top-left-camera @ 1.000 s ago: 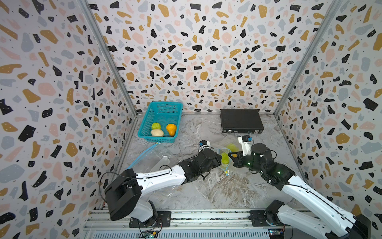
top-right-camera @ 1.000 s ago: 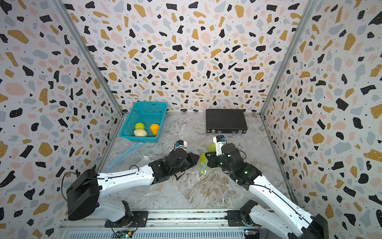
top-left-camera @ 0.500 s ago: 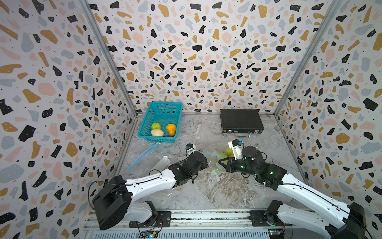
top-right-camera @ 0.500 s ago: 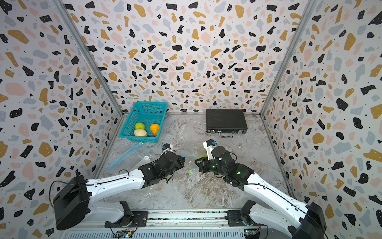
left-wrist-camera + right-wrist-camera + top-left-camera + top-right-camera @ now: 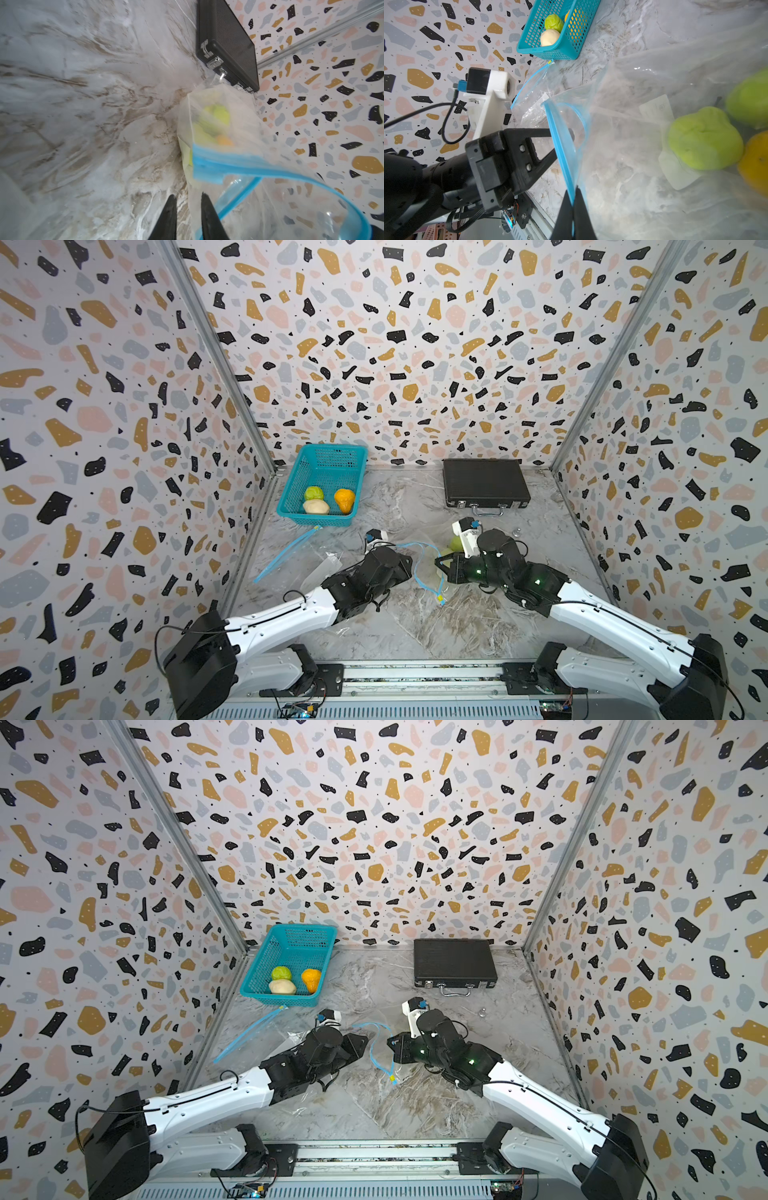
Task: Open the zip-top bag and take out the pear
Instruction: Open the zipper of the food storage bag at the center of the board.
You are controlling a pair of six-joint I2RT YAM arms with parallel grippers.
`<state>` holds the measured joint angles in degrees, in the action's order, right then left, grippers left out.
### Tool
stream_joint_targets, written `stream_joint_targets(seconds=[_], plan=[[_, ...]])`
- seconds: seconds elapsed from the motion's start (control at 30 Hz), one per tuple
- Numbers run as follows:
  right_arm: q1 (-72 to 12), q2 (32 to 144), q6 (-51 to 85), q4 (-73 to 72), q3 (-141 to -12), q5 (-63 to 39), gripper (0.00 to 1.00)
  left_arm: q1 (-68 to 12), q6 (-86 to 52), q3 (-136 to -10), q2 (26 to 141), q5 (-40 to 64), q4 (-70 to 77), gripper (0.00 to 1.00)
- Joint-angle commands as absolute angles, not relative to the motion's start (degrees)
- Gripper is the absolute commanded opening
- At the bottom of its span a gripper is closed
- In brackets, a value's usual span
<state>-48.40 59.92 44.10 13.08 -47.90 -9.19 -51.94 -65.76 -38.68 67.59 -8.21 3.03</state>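
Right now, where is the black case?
In both top views the black case lies flat at the back of the table, on the robot's right side, with the blue basket across from it on the left.

Blue-edged clear bag (image 5: 612,158), turquoise basket (image 5: 332,464)

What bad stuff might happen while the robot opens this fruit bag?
1. Only the right gripper pinches the blue zip strip; the left gripper has its jaws apart, so the bag may slip or sag.
2. Inside sit a lumpy green fruit, a smoother green fruit and an orange fruit; the wrong one might get grabbed.
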Motion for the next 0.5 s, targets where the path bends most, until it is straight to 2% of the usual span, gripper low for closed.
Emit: stream_joint_targets(seconds=[0.0, 0.27, 0.47], plan=[[-48.58, 58.79, 42.27, 15.71, -50.01, -8.77, 0.04, -53.25, -66.76, -40.69, 65.49, -2.52, 6.58, 0.23], [-48.59, 58.97, 42.09, 15.78, -49.70, -8.53, 0.02, -55.91, -68.14, -41.26, 59.69, -1.40, 5.21, 0.22], [-48.55, 58.80, 41.92, 15.99, -49.96, -7.87, 0.00, -56.86, -71.23, -42.00, 65.04, 2.66, 12.49, 0.19]])
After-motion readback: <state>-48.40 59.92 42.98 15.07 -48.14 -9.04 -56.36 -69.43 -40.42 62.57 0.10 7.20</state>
